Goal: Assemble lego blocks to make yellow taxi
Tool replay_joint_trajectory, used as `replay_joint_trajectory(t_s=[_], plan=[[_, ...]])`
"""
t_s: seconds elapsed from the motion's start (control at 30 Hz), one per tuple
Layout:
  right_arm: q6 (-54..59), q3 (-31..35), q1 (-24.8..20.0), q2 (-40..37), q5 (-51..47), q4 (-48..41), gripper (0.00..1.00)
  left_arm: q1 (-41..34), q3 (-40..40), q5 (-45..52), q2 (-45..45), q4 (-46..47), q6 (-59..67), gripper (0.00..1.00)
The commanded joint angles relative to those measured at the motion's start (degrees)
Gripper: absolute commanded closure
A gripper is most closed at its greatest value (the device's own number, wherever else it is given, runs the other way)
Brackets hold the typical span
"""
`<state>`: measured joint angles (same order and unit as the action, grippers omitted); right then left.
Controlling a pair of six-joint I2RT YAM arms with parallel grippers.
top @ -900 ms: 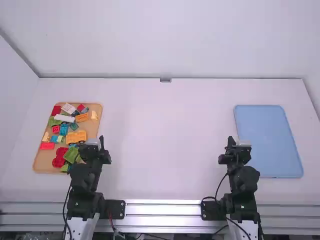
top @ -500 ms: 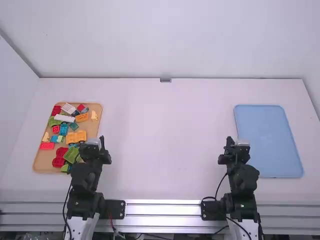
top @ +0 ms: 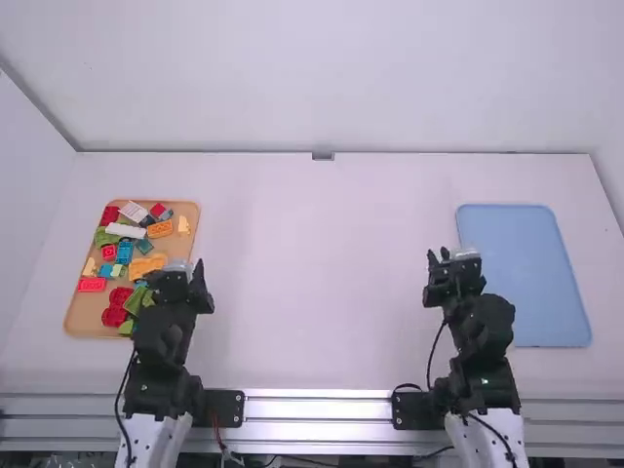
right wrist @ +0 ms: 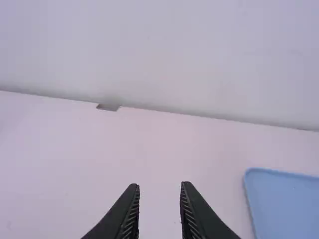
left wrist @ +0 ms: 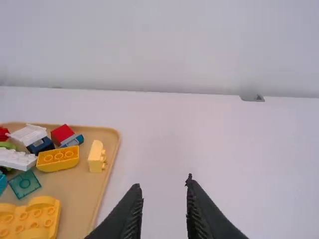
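Over on the left of the white table (top: 312, 253) lies a tan tray (top: 80, 317), and all the loose blocks are heaped on that. The big yellow block (top: 144, 267) is near the tray's right edge, close by the left gripper (top: 177, 274). Farther back I can make out the orange block (left wrist: 59, 159), lying hollow underside up, with the little pale-yellow block (left wrist: 95, 156) beside it. Around them are white, red, blue and green pieces, some lying against one another. The left gripper has its fingers spread, nothing pinched between them, and it hangs by the tray's right side. Across the way, the right gripper (top: 451, 268) is spread too, holding nothing, just left of the flat blue tray (top: 526, 273). The yellow pieces sit apart from one another; the taxi is unbuilt.
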<state>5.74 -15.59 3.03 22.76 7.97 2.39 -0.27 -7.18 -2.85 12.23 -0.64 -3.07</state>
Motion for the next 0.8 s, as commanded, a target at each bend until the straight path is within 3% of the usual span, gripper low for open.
replay_joint_trajectory(t_s=[0.0, 0.17, 0.4, 0.77], plan=[[2.3, -5.3, 1.4, 5.5, 4.0, 0.7, 0.72, -0.5, -3.2, -2.5, 2.8, -0.4, -2.0, 0.72], [7.2, -12.4, 4.2, 15.1, 9.0, 0.3, 0.62, -0.7, -6.6, -7.2, 7.8, 0.9, -8.2, 0.62], [18.5, -24.8, 8.4, 28.6, 20.1, -7.6, 0.49, -1.0, -11.7, -10.4, 12.8, 4.2, -14.0, 0.49], [36.0, -42.6, 17.0, 50.4, 32.6, -17.0, 0.27, -1.3, -27.9, -18.3, 24.7, 20.4, -24.8, 0.27]])
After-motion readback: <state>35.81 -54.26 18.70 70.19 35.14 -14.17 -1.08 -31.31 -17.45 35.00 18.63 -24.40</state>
